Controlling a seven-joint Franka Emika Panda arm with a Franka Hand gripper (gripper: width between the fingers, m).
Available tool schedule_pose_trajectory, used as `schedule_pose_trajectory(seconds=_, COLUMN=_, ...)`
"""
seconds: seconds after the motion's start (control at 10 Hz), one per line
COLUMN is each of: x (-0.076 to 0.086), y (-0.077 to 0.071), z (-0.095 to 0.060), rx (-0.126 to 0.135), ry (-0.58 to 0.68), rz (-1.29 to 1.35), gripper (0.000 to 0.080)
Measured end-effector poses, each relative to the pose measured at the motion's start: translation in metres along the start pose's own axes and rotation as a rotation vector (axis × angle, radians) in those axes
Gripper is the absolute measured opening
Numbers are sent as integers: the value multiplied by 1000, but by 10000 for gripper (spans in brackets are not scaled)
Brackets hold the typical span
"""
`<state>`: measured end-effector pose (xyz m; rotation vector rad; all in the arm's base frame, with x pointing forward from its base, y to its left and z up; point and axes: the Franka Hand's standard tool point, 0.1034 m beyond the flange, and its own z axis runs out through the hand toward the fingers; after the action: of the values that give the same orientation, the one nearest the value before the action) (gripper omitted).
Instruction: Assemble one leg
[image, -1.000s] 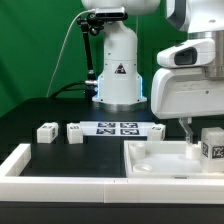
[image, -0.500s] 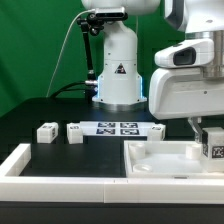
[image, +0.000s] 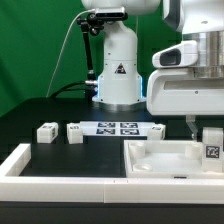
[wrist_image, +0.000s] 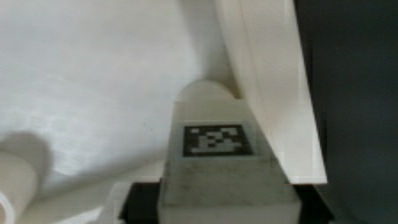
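At the exterior view's right edge, above the large white tray-like piece (image: 160, 160), the gripper (image: 205, 132) hangs low with a leg (image: 213, 146) at its tip, the leg's black-and-white tag facing the camera. The leg stands upright over the near right corner region of that piece, close against its raised rim; whether its base touches the floor of the piece cannot be told from this angle. In the wrist view the same leg (wrist_image: 217, 150) fills the centre, tag toward the lens, with dark fingers (wrist_image: 150, 196) pressed against its flanks near the picture's lower edge: the gripper (wrist_image: 217, 200) is closed on the leg, jaws apart only by the block's own width. Behind the leg in that view lie the white floor and a rim wall of the tray-like piece (wrist_image: 107, 80), and beyond the rim the dark bench (wrist_image: 356, 80). On the black bench (image: 30, 115) in the exterior view, three further legs rest apart from the tray: one (image: 46, 132) toward the exterior view's left, another (image: 74, 131) just beside it, a third at the right end of the marker board. The marker board (image: 118, 128) lies flat to the right of the first two, in front of the arm's white base (image: 117, 75). A white rail (image: 20, 160) borders the bench's near left corner.
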<state>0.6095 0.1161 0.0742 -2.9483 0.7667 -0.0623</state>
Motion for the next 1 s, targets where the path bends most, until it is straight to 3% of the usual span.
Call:
schedule_pose_trajectory(seconds=0.2, x=1, y=0, z=0, rx=7, ry=5, rz=198, gripper=291)
schedule_pose_trajectory(seconds=0.7, x=0, y=-2, z=0, rx=54, ry=11, rz=802, gripper=292)
schedule_pose_trajectory(seconds=1.0, x=-1, y=-3, z=1, rx=63, ry=-5, rz=964, gripper=292)
